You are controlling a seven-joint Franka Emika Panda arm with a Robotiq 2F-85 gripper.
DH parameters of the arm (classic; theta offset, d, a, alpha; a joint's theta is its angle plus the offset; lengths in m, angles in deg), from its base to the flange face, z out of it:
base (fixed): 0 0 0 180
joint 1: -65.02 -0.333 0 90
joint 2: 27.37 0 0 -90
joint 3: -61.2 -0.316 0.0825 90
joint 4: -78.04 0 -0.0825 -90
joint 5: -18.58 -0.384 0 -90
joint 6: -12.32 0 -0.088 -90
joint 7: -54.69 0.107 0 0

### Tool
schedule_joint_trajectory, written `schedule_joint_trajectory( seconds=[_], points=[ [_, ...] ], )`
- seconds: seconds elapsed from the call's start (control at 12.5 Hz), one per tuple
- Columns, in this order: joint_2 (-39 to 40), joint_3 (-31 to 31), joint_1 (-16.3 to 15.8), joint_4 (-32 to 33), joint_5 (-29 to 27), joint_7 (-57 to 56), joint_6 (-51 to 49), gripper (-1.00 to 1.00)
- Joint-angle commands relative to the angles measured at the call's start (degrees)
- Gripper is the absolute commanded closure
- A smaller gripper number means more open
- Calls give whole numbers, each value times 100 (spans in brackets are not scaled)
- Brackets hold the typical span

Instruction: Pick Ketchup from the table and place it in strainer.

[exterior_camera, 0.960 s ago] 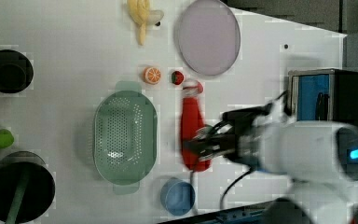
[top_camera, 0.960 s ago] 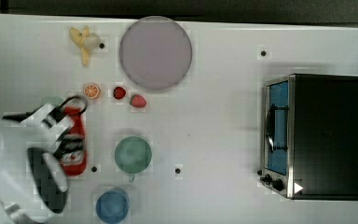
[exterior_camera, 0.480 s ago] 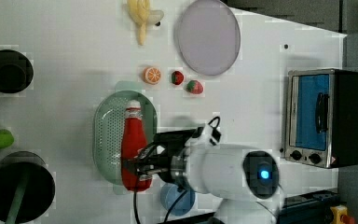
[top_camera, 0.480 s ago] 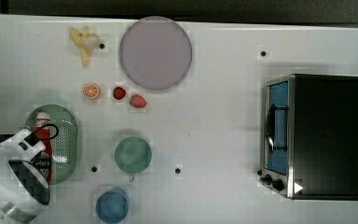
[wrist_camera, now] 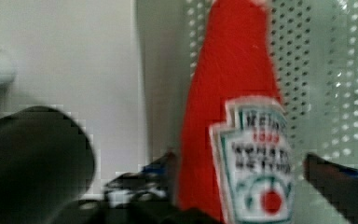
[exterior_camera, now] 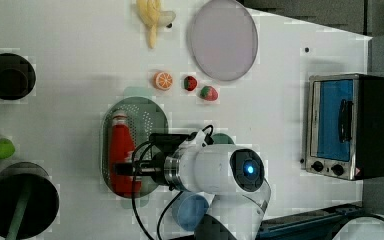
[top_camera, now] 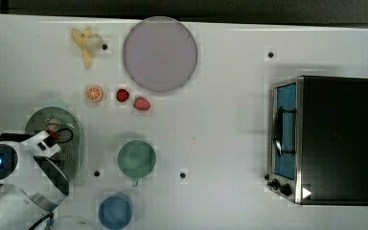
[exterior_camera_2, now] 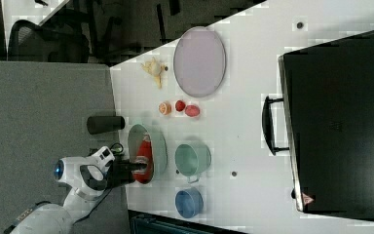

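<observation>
Ketchup (exterior_camera: 122, 155) inside strainer (exterior_camera: 152, 114), between parted gripper (wrist_camera: 265, 175) fingers

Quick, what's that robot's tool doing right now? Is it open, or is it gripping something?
Tool: open, one finger against the ketchup bottle, the other standing off from it; the bottle lies in the mint-green strainer.

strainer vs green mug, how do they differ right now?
Shape: the strainer is an oval basin; the green mug is round with a small handle.
Size: the strainer has the larger footprint; the mug is more compact.
Colour: the strainer is pale mint; the mug is a darker green.
Contents: the strainer holds the Ketchup; nothing is seen in the mug.
Shared: both green, both on the white table.
</observation>
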Motion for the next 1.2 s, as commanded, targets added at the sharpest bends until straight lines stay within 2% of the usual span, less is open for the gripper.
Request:
schedule_joint_trajectory(
  seconds=[0.08,0.32,0.64,0.72,0.88,1.2],
  points=[
    [-487,18,151,-72,-27,651,64,-100],
    [-1549,17,493,-92,-206,854,-674,-100],
    [-2874,202,1158,-408,-1618,528,-2665,-100],
    [-3129,355,1291,-572,-1832,242,-3260,-100],
    [-3505,837,1516,-927,-1897,-220,-4177,-100],
    [-3939,2115,1714,-1358,-1866,-398,-4759,-100]
  ],
)
